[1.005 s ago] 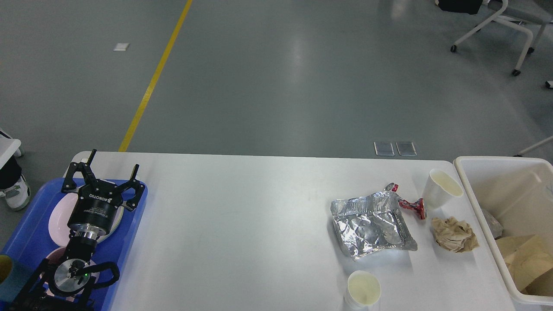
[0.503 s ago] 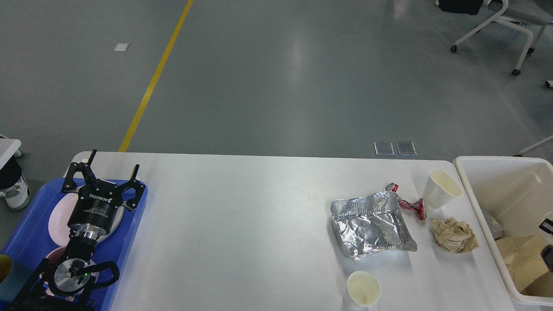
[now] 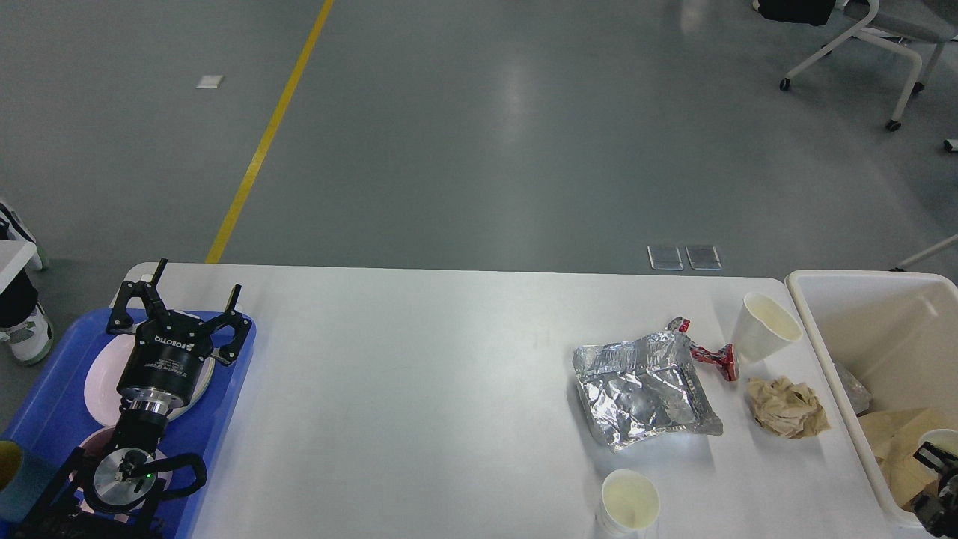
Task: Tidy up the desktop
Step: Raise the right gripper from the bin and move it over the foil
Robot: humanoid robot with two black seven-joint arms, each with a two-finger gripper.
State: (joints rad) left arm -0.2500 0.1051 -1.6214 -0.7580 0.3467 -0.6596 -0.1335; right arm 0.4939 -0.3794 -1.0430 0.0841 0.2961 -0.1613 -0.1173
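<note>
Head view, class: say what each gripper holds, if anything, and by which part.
Left gripper is open above the blue tray, holding nothing. Right gripper, at the white bin, is mostly cut off; any hold cannot be told.

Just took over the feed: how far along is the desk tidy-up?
Partly done: plates sit on the blue tray and crumpled paper lies in the white bin. The open left gripper hovers empty over the tray. Still on the desktop: foil pouch, paper wad, two cups.
</note>
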